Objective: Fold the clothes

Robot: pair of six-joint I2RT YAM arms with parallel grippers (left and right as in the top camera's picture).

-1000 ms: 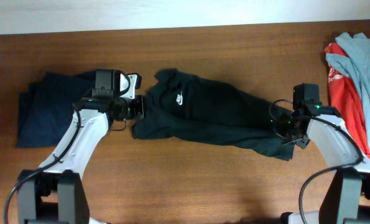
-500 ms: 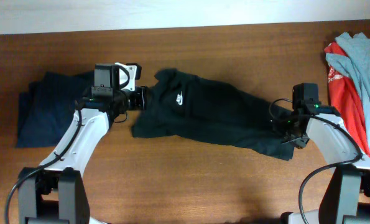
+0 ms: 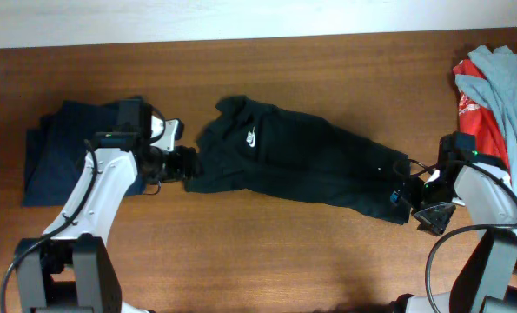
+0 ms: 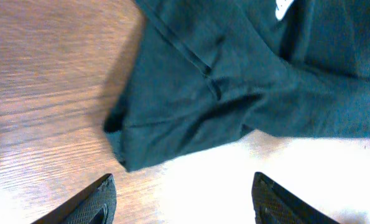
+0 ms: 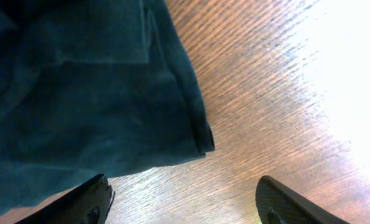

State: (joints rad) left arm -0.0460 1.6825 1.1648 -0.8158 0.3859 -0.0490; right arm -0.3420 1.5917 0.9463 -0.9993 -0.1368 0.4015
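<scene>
Left gripper point(image 4: 183, 180) and right gripper point(image 5: 183, 182) gape apart, seemingly clear of dark garment point(image 3: 301, 161).

Open wood at top and bottom of the frame, cloth across the middle

The dark green garment point(image 3: 301, 165) lies across the centre of the table point(image 3: 267, 261), bare wood above and below it. A folded navy garment point(image 3: 58, 152) fills the left, just beside the left gripper point(image 3: 188, 165); a red and grey pile point(image 3: 497, 96) crowds the upper right corner, near the right gripper point(image 3: 412, 196)
</scene>
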